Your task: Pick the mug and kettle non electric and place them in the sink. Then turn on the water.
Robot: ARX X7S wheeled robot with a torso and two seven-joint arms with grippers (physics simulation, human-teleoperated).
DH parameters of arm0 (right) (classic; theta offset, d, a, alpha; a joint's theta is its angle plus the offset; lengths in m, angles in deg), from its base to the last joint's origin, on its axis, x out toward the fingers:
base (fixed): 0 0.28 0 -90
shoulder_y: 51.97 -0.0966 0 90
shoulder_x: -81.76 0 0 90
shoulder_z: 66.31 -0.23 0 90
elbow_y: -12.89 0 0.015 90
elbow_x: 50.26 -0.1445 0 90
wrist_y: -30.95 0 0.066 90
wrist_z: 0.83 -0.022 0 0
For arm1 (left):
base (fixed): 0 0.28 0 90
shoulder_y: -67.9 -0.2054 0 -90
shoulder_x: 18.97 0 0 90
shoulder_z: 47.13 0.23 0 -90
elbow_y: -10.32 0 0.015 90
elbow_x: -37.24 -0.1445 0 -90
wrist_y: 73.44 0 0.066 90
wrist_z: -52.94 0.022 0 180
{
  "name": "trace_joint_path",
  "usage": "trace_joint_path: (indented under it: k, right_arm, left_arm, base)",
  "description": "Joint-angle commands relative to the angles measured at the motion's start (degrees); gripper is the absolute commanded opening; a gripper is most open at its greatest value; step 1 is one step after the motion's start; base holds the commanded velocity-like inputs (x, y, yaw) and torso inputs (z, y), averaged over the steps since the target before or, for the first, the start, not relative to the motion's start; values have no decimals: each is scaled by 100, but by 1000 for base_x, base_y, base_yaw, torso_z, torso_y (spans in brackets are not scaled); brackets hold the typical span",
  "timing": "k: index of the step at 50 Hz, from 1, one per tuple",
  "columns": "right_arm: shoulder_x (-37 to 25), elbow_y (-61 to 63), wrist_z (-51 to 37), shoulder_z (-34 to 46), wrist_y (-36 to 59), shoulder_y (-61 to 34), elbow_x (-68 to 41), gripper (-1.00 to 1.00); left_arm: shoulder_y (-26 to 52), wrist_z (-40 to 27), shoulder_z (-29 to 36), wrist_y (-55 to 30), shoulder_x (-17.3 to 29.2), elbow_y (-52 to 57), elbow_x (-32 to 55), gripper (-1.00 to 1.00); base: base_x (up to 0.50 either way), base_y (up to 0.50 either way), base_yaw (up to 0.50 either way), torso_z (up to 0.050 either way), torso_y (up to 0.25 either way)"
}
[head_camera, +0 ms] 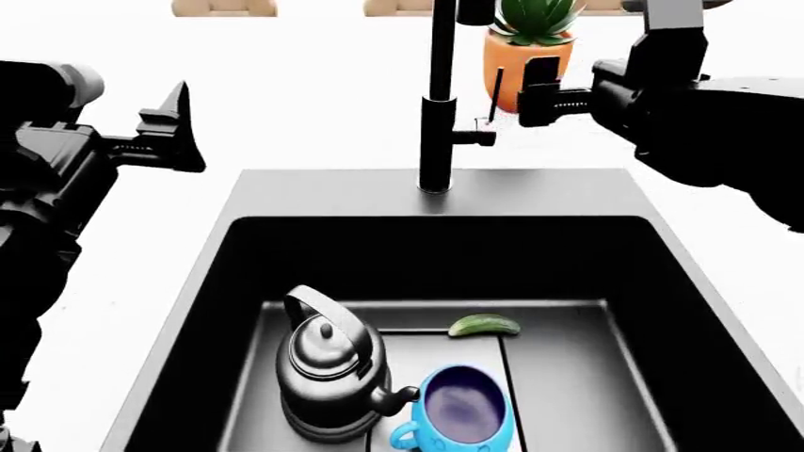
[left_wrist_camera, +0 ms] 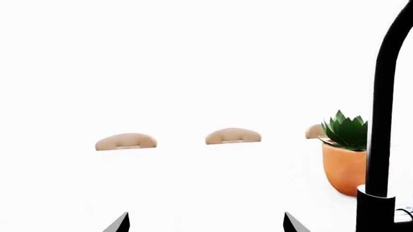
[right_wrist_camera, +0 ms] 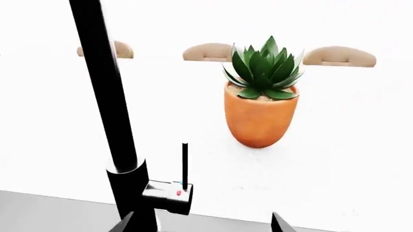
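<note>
- Black and grey-rimmed, the sink (head_camera: 188, 282) sat sunk in the white desk (head_camera: 314, 113), and both things to be moved already lay on its floor, so I judged the carrying part done.
- The kettle non electric (head_camera: 329, 377) stood upright at about 7 o'clock in the basin, handle arched over its knobbed lid, spout turned toward the mug (head_camera: 460, 411) just beside it at 6 o'clock; I could not tell whether they touched.
- A small green vegetable (head_camera: 485, 326) lay on the basin floor near the middle, apart from both.
- The faucet (head_camera: 438, 104) rose from the rim at 12 o'clock, with its thin lever (right_wrist_camera: 184, 164) standing up from a side stub; no water ran.
- The right claw (head_camera: 543, 94) hung just beside that lever, at its 3 o'clock in the head view, fingers apart and holding nothing, presumably lined up there to push the lever for the last step.
- The left claw (head_camera: 173, 127) waited well off at 10 o'clock over bare desk, its two tips spread and empty, likely parked out of the way.
- An orange plant pot (right_wrist_camera: 260, 113) stood behind the faucet, close enough that a wide swing at the lever might have knocked it.
</note>
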Motion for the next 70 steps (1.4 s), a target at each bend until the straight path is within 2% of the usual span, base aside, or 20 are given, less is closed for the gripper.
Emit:
trace_joint_path:
  k: [1,13,24,34,42,50,54,56,57,62,70]
  right_arm:
    - [403,-1013,335,50,-9,-174,362,100]
    - [1372,-2738,1143,171,-453,-153,772,100]
    - [2807,-5425,2567,392,-925,-480,1240,100]
    - [2950,-5443,2581,-130,-964,-407,1816,100]
    - [3054,-5443,2632,-1544,-790,-248,3144,100]
    - [3249,-5443,2836,-4182,-423,-270,5840,100]
    - [3383,-5444,3010,-5384,-315,-278,7146,100]
    - [3435,-5444,3060,-5842,-276,-281,7641,100]
    - [3456,-5444,3080,-6035,-283,-265,7848,100]
    - [3523,-5444,3146,-6694,-235,-262,8561,100]
    - [3498,-5444,3018,-7136,-206,-213,9039,100]
  left_arm:
    - [861,109,821,54,-467,-938,-411,100]
    - [1908,-34,1343,81,-849,-1933,-751,100]
    - [2769,32,1789,407,-1220,-3006,-1036,100]
    - [3453,153,2037,1001,-1573,-4318,-1253,100]
    - [4055,229,2147,1448,-1822,-5425,-1384,100]
    - [4704,338,2230,2107,-2085,-6811,-1511,100]
    - [5102,418,2246,2659,-2247,-7863,-1572,100]
    - [5437,465,2265,3140,-2376,-8735,-1626,100]
    - [5556,483,2272,3305,-2430,-9042,-1650,100]
    - [5540,463,2246,3312,-2469,-9099,-1732,100]
    - [5478,468,2157,3326,-2449,-9099,-1826,100]
  base:
    - [0,0,0,0,0]
    - [0,0,0,0,0]
    - [0,0,0,0,0]
    - [0,0,0,0,0]
    - [0,0,0,0,0]
    - [0,0,0,0,0]
    - [0,0,0,0,0]
    - [0,0,0,0,0]
    - [0,0,0,0,0]
    - [0,0,0,0,0]
    - [0,0,0,0,0]
